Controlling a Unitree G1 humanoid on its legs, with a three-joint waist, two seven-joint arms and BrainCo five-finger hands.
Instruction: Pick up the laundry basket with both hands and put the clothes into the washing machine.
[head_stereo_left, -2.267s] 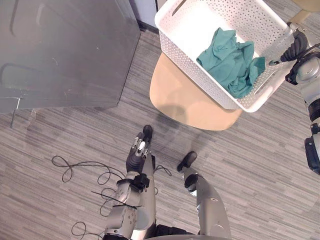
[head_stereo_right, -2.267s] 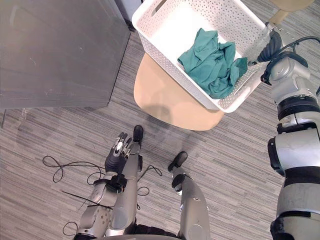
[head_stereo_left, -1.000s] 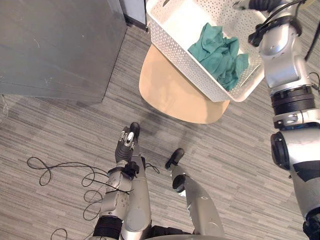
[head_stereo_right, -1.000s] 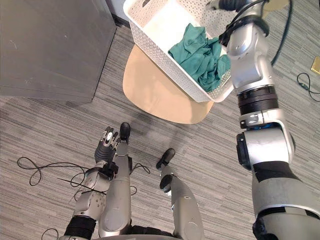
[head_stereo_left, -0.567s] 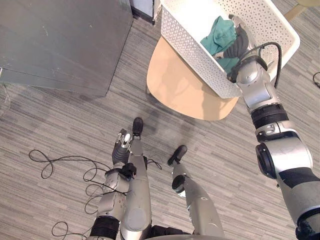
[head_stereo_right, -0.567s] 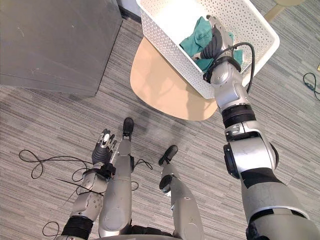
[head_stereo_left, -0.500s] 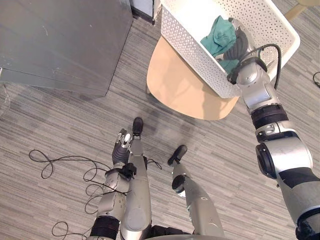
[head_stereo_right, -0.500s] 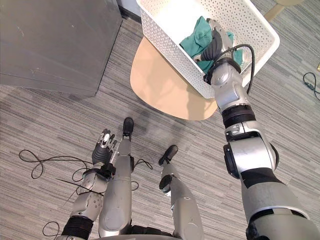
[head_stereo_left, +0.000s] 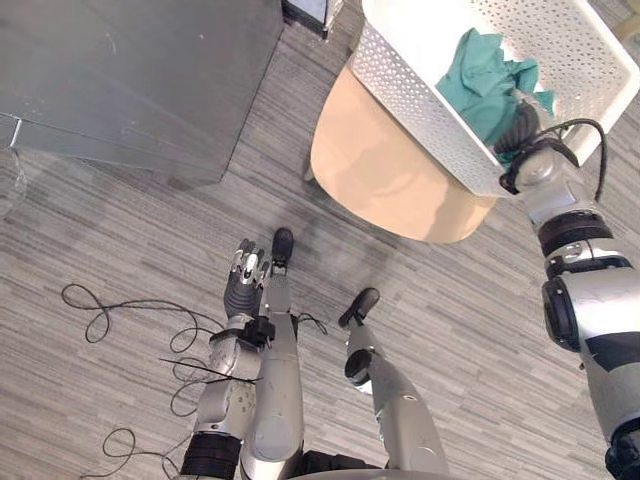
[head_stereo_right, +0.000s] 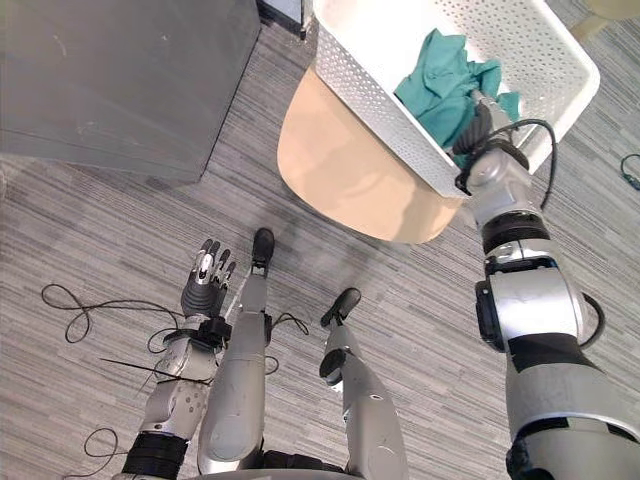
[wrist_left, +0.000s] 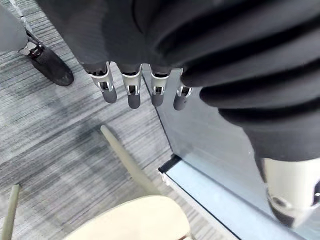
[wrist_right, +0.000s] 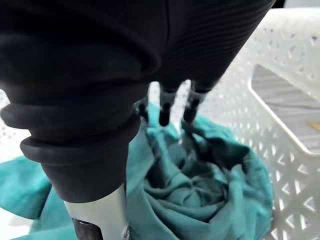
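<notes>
While the left hand (head_stereo_right: 205, 280) hangs low beside the legs, well apart from everything, the right hand (head_stereo_right: 478, 125) is down inside the basket (head_stereo_right: 375, 95). Left hand: fingers (wrist_left: 132, 95) straight and side by side in its wrist view, holding nothing, floor (head_stereo_right: 100, 230) below them. Right hand: reaches in over the right end wall of the basket, dark cover just past the rim, directly above the cloth (head_stereo_right: 440, 75). In the right wrist view its fingers (wrist_right: 165, 112) point straight down with dark tips right at the top folds of the cloth, thumb held apart and lower down. Fingers look loose and uncurled, nothing pinched or grabbed. Can't tell if the tips press into the fabric or just reach it.

Basket: white, perforated, with a cut-out handle in the end wall. It sits on a round beige stool (head_stereo_right: 340, 170) and overhangs the stool's far edge. Neither hand is on its rim or handles. Cloth: teal, bunched in a crumpled heap toward one end of the basket, with bare white bottom at the other end. Grey box (head_stereo_right: 110, 70) stands on the floor left of the stool, near it but not touching.
</notes>
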